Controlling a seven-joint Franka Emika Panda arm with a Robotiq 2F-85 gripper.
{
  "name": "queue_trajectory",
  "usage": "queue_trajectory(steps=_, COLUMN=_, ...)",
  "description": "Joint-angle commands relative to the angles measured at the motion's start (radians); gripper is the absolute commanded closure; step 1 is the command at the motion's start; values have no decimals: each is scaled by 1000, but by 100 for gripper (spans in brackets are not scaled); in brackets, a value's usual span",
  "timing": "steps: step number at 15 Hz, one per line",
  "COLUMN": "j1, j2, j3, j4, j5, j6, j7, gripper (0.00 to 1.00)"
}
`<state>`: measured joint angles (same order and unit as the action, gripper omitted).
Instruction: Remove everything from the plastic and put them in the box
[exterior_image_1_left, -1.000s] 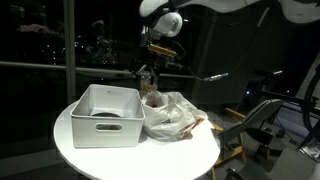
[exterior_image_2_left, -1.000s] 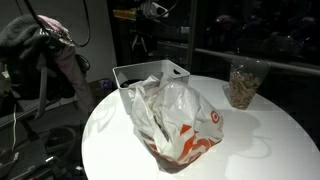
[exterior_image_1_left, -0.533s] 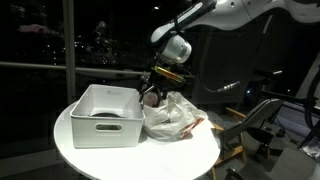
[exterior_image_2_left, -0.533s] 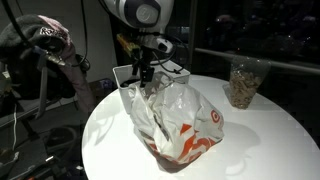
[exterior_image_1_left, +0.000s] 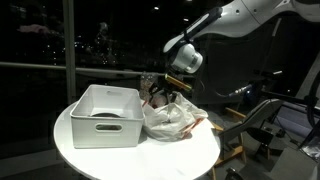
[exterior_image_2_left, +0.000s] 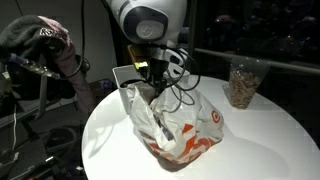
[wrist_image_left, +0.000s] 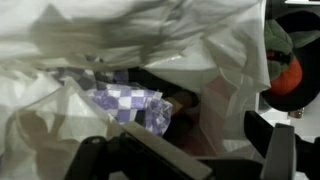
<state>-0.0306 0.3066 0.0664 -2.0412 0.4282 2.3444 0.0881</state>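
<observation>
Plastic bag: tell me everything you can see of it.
Thin, translucent whitish plastic bag, crumpled and slumped, with red-orange print low on one side. It sits on the round white table beside the white bin, seemingly touching it. Its mouth gapes upward, where the open gripper hangs. The wrist view shows a lavender checked cloth inside.

Pincer down: you lowered it from high at 12 o'clock to the mouth of the plastic bag. Arm now reaches in from 2 o'clock.
</observation>
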Motion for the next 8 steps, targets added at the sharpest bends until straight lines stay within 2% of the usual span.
queue_trajectory(steps=1, j1=-36, j2=-66, j3=-7, j4=-68, j5=71, j6=30, j7=-62, gripper=0)
queue_trajectory(steps=8, j1=-41, j2=-25, j3=-34, j4=-84, j5=51, j6=40, j7=-45, gripper=0)
